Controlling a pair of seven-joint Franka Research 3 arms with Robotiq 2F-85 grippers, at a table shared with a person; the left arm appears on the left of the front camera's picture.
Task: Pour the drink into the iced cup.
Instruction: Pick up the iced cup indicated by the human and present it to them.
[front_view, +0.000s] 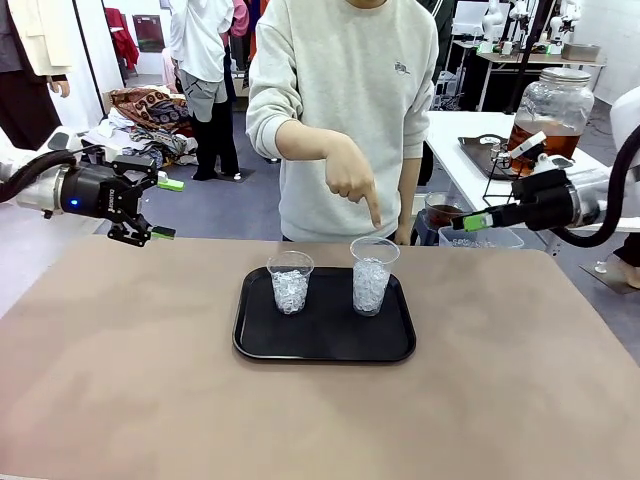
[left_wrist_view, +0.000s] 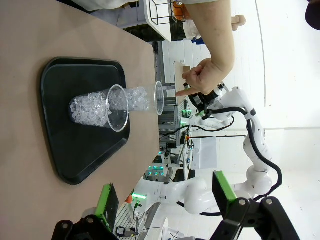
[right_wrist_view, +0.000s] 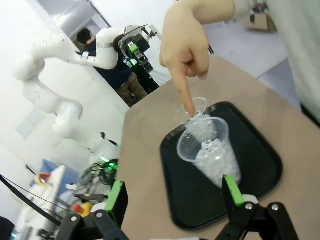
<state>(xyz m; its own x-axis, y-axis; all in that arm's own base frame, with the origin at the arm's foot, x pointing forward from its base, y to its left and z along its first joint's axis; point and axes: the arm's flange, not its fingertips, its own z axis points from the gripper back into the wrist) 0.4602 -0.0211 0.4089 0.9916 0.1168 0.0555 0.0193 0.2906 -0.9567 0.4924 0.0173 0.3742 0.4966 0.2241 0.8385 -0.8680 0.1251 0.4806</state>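
Right now my left fingers hang spread open and empty above the left edge of the counter. My right fingers are open and empty too, off its far right corner, near a cup of dark drink beyond the edge. Between them a black tray carries two iced cups. A person's hand points down at the right cup, fingertip just above its rim, with the left cup beside it.
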